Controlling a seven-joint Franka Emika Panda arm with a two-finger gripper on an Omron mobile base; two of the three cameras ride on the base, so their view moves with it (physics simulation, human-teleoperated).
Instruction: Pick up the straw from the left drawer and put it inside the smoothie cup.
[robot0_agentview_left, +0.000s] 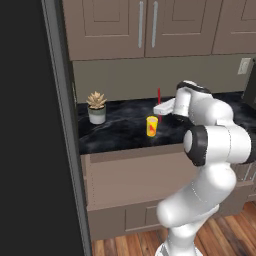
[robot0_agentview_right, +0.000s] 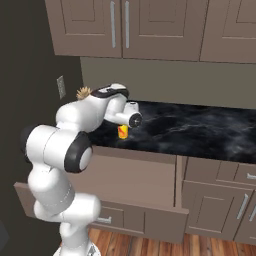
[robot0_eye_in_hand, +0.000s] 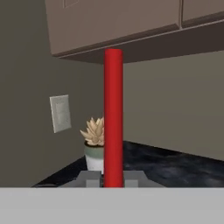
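Black marbled bench (robot0_agentview_left: 115, 132) runs beneath taupe wall cabinets (robot0_agentview_right: 125, 27), with wood flooring (robot0_agentview_left: 125, 245) below and the left drawer (robot0_agentview_right: 140, 182) pulled open under its front edge. From the right base view the arm hides the top of the smoothie cup (robot0_agentview_left: 152, 126) and most of the potted succulent (robot0_agentview_left: 96, 107). Fingers (robot0_eye_in_hand: 89, 178) are clamped on the straw (robot0_eye_in_hand: 113, 118), which stands upright between them, pointing to 12 o'clock in the hand view. It hangs above the cup, at about its 1 o'clock in the left base view.
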